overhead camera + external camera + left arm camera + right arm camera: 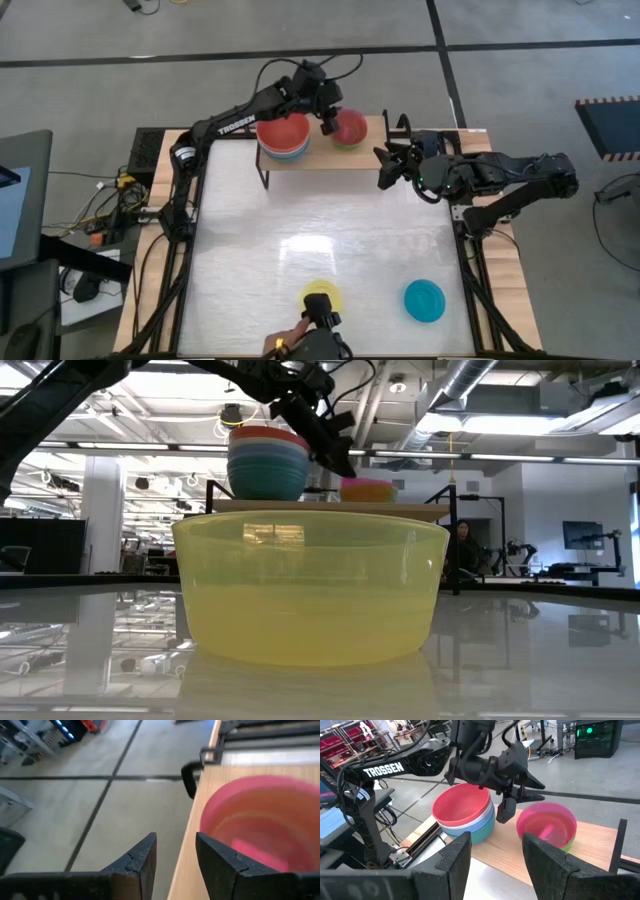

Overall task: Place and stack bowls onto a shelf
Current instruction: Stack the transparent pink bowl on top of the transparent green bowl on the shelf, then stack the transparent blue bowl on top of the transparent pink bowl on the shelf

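The shelf (pixel 330 155) stands at the table's far edge. On its left part is a stack with a red bowl (pixel 283 130) on top and white, blue and teal ones under it (pixel 470 827). A pink bowl (pixel 351 126) sits in a lime green bowl (pixel 567 846) on the middle of the shelf. My left gripper (pixel 328 122) hangs open over the shelf between the stack and the pink bowl, beside the pink bowl's rim (pixel 210 810). My right gripper (pixel 385 165) is open and empty over the shelf's right end. A yellow bowl (pixel 322 295) and a cyan bowl (pixel 424 300) rest on the table near its front edge.
The low camera's mount (pixel 320 335) stands at the near edge, right behind the yellow bowl (pixel 310 585). The shelf's right part (pixel 375 150) is bare wood. A person (pixel 462 545) sits in the room far behind the table.
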